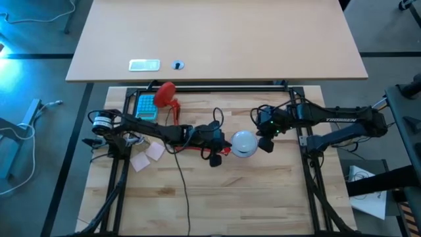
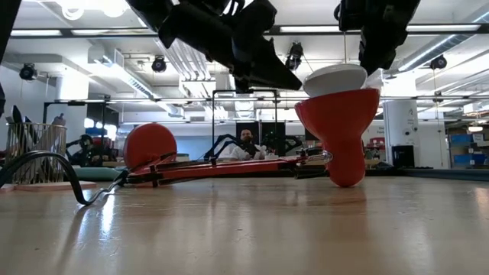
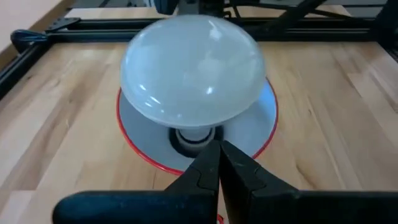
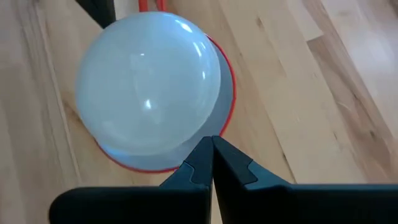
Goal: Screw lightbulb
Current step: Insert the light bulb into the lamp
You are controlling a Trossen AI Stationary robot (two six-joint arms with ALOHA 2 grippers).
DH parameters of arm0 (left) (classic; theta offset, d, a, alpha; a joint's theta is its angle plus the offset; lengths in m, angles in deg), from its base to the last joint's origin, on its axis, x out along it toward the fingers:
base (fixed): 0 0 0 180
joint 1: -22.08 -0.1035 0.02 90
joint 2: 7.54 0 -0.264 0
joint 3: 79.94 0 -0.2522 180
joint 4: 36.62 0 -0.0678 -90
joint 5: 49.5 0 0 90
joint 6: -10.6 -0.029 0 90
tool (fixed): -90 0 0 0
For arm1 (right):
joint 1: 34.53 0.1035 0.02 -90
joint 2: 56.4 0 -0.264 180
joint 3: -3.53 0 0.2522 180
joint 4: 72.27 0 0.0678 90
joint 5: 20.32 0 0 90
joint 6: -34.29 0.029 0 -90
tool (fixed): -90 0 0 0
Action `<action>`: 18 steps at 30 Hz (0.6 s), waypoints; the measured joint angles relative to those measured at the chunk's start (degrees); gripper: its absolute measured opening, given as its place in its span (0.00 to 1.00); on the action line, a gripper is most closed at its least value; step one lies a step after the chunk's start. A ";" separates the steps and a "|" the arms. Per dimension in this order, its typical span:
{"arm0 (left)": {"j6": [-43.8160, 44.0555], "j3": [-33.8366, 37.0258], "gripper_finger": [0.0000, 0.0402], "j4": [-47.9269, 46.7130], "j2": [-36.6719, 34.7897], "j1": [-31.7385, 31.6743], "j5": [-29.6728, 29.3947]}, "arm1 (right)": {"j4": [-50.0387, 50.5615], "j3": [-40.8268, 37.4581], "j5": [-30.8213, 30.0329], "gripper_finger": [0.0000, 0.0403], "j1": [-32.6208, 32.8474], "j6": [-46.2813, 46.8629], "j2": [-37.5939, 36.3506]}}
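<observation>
The white round lightbulb point(image 1: 243, 143) stands with its narrow neck point(image 3: 195, 134) down in the socket of the red lamp shade point(image 2: 341, 130), which opens upward with a white inside point(image 3: 264, 112). The lamp's red arm point(image 2: 229, 166) lies along the table, with its round base point(image 2: 150, 145) at the left. My left gripper point(image 3: 219, 155) is shut at the shade's left rim, level with the bulb point(image 2: 336, 79). My right gripper point(image 4: 211, 149) is shut just right of the bulb point(image 4: 149, 81), above the shade's rim point(image 4: 231, 93). My left gripper's shut fingertips point(image 3: 210, 155) point at the shade's rim below the bulb; I cannot tell whether they touch it. My right gripper's shut fingertips point(image 4: 202, 152) stand at the bulb's right side from above; I cannot tell whether they touch it.
A teal flat device point(image 1: 146, 105) and pink paper notes point(image 1: 148, 155) lie at the left. A black cable point(image 1: 181, 178) runs to the near edge. Black frame rails point(image 1: 309, 171) border the wooden board. A person point(image 2: 246, 142) sits in the room beyond.
</observation>
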 joint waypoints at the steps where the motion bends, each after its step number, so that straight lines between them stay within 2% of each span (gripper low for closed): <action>1: 0.14 0.00 0.00 0.25 0.19 0.02 -0.04 | -0.35 -0.01 0.00 0.00 0.00 -0.03 0.31; 9: 0.15 0.00 0.00 1.40 0.63 -0.52 -0.78 | -1.37 -0.07 1.37 0.00 0.24 0.00 2.14; 15: -0.66 0.00 0.00 0.70 0.63 -1.67 -2.43 | -1.29 -0.08 9.05 0.00 0.32 2.46 2.04; 18: -0.93 0.02 0.00 -0.80 0.32 -1.86 -2.42 | 0.53 0.35 9.97 0.00 0.55 2.79 1.69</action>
